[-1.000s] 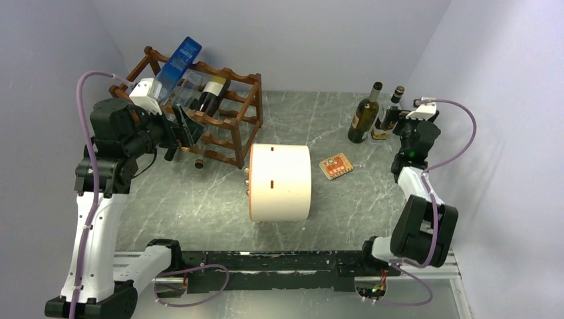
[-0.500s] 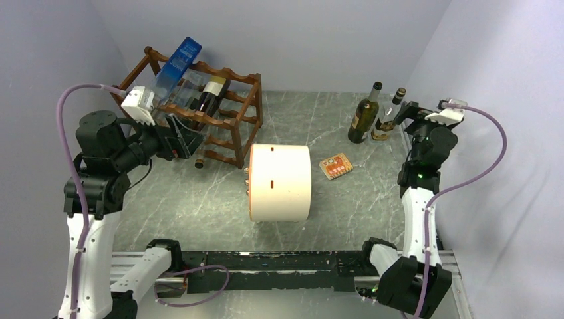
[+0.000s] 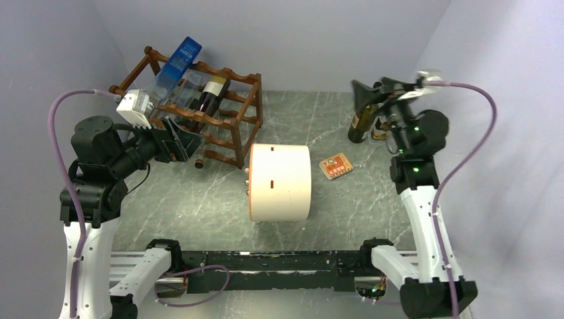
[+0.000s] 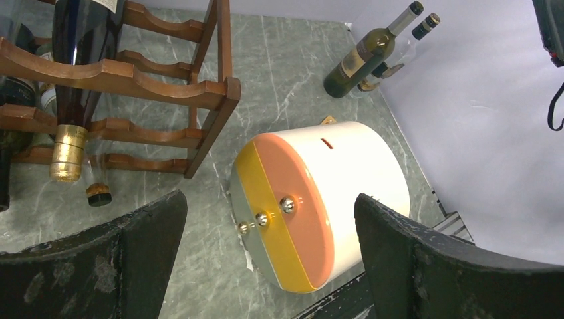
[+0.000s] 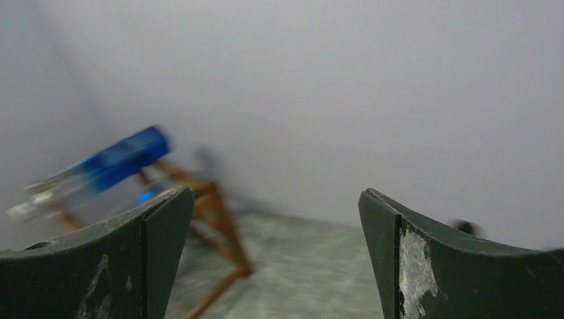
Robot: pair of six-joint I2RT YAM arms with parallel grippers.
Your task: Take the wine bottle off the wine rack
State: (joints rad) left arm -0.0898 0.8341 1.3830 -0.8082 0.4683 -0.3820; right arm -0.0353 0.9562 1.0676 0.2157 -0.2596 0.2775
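My left hand [image 3: 181,142] hangs open and empty just short of the wine rack [image 3: 234,118] at the table's [image 3: 199,206] far left. The wine bottle [image 3: 213,92] lies in the rack's upper rails, its gold-foiled neck toward me. My right hand [image 3: 374,92], also open and empty, is raised far right.

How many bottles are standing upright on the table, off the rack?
2. A green bottle and a paler one beside it stand together at the far right of the table. No others stand elsewhere.
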